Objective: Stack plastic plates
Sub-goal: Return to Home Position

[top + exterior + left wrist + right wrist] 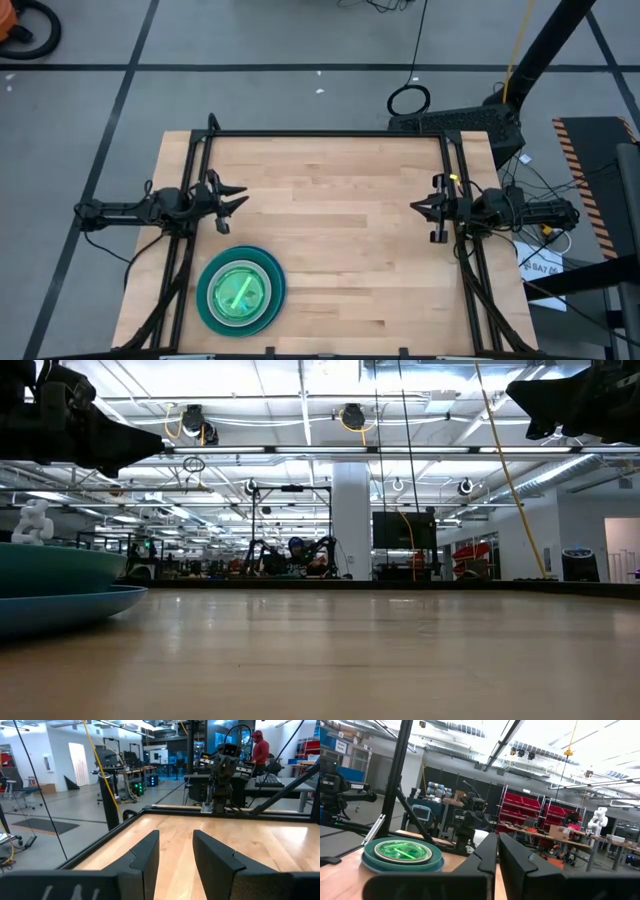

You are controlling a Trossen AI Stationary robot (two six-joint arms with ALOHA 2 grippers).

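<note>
The plastic plates sit in one stack (240, 292) near the table's near-left corner. The large blue plate (60, 612) rests on the wood with the teal one (45, 570) in it. Smaller plates lie inside, with lime green (402, 852) on top. The ones between cannot be told apart. My left gripper (238, 198) hovers open above the table's left side, just beyond the stack's far side. Its fingers (176, 855) point toward the right. My right gripper (416, 208) hovers shut over the right side, pointing left (498, 852). Neither touches a plate.
Black frame rails (330, 134) run along the table's far, left and right edges. Bare wood (350, 250) lies between the two grippers and to the right of the stack. A person in a red top (260, 747) stands in the room beyond the right arm.
</note>
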